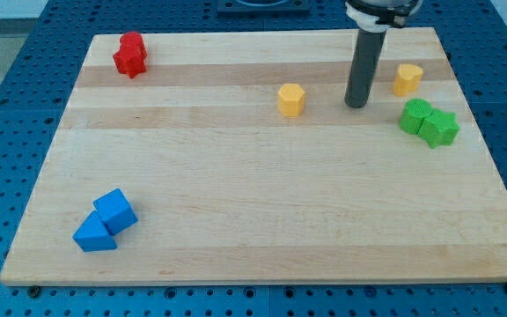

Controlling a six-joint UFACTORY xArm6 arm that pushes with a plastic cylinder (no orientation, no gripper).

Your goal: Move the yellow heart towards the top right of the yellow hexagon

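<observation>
Yellow heart [407,78] sits near the board's top right, just right of my tip [356,105], not touching. Yellow hexagon [291,99] lies left of the tip. No pincer fitted, just a bare rod holding nothing.

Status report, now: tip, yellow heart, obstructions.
My tip between yellow hexagon and yellow heart, touching neither. Green blocks below heart, clear of path.
</observation>
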